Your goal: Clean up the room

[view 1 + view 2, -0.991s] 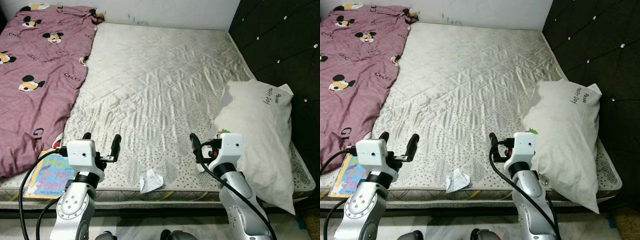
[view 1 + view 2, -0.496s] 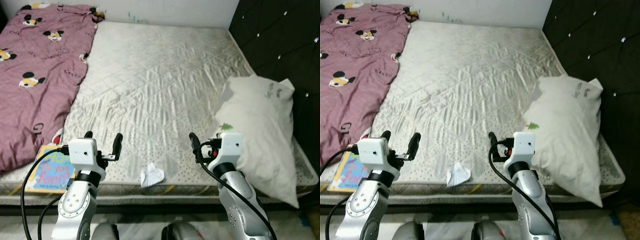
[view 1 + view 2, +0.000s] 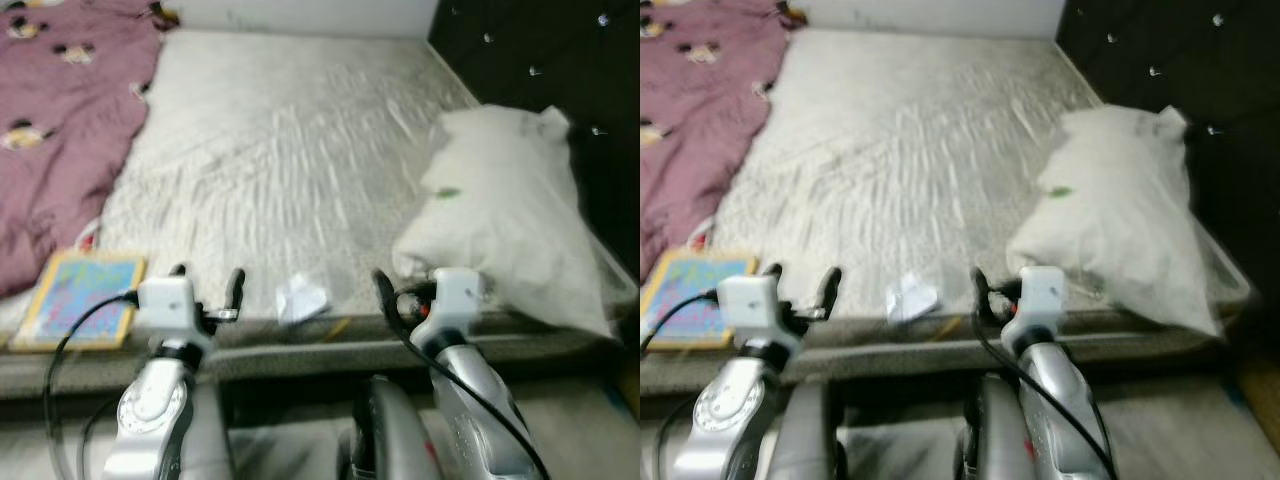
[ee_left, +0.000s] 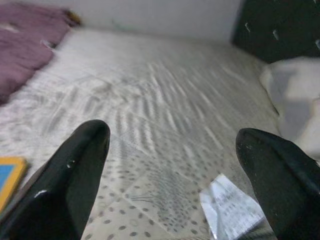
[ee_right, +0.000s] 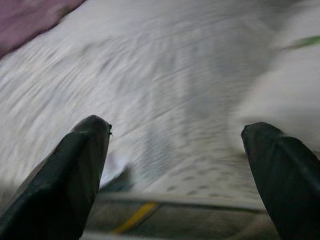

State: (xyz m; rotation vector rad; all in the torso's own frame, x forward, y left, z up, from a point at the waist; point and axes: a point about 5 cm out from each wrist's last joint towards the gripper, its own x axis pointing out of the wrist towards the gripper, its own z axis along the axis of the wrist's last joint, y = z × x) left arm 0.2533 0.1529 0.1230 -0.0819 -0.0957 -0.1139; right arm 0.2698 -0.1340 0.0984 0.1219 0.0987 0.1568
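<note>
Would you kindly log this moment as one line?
left gripper open | right gripper open | crumpled paper on mattress edge | views blurred

Even, diffuse indoor light is covering the scene, with no hard shadows falling across the mattress point(image 3: 300, 170). Motion blur is smearing both head views: the quilting is streaking, the print on the purple blanket point(image 3: 55, 120) is dissolving into blobs, and the edges of the pillow point(image 3: 510, 200) are softening. The dark headboard point(image 3: 560, 60) is rendering almost black (small bright specks are showing on it). In the wrist views the black fingers point(image 4: 75, 180) are appearing near and soft, carrying faint highlights, while the bedding behind is blurring, most heavily in the right wrist view, where the fingers point(image 5: 70, 175) are framing washed-out white areas
</note>
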